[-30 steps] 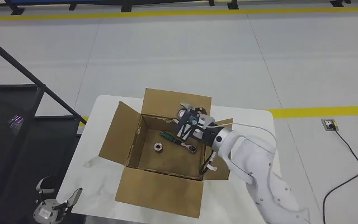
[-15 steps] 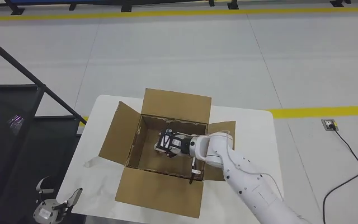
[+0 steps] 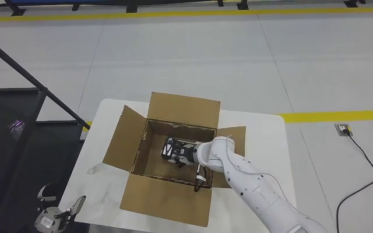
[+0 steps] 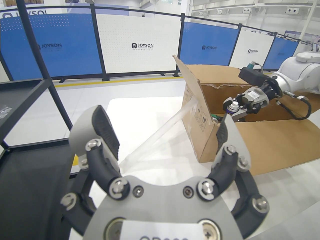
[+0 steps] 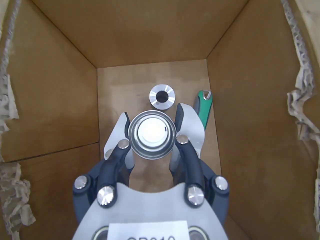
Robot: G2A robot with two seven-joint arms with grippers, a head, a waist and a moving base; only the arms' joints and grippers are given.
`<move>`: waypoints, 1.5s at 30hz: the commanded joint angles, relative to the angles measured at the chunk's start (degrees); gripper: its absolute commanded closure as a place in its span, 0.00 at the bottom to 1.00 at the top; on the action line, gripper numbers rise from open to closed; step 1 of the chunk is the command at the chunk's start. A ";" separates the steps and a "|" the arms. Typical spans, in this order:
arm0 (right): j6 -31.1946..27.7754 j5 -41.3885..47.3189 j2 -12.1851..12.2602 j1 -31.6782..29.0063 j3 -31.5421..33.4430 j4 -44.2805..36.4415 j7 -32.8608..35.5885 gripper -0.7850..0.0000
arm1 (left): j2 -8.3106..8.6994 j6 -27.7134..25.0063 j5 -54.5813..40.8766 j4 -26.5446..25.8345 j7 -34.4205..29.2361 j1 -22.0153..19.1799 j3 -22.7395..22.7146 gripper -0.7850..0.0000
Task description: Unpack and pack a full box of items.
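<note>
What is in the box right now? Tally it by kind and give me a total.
Can, gripped by the right gripper: 1
Metal ring on the box floor: 1
Green-handled tool on the box floor: 1
Total: 3

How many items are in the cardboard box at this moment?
3: a can held by the right gripper; a metal ring on the box floor; a green-handled tool by the wall. Others may hide under the gripper.
</note>
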 commanded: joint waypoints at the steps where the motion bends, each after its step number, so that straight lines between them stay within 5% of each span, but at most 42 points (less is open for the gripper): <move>1: 0.04 -0.03 -0.06 0.01 -0.07 0.03 0.16 0.64 | 0.00 0.00 0.00 0.00 0.00 0.00 0.00 0.00; 9: 0.77 -1.27 -0.05 -0.50 -0.18 -1.11 0.65 0.38 | 0.00 0.00 0.00 0.00 0.00 0.00 0.00 0.00; 15: 1.85 -2.40 0.44 -2.10 0.66 -3.83 0.74 0.28 | 0.00 0.00 0.00 0.00 0.00 0.00 0.00 0.00; 28: 7.06 -10.96 4.30 -12.94 8.63 -25.27 -3.85 0.30 | -0.15 1.00 -0.45 -0.97 -2.29 -0.57 0.26 0.00; 33: 9.24 -14.24 5.64 -18.04 12.31 -33.32 -10.43 0.19 | -0.21 1.54 -1.14 -1.50 -3.75 -1.99 0.66 0.00; 35: 9.91 -14.45 6.09 -20.14 13.91 -35.85 -13.64 0.00 | -0.21 1.59 -1.20 -2.17 -4.66 -2.77 1.04 0.00; 45: 10.04 -14.53 6.52 -21.89 15.51 -37.85 -15.80 0.00 | -0.16 1.60 -1.52 -2.82 -8.05 -4.41 1.86 0.00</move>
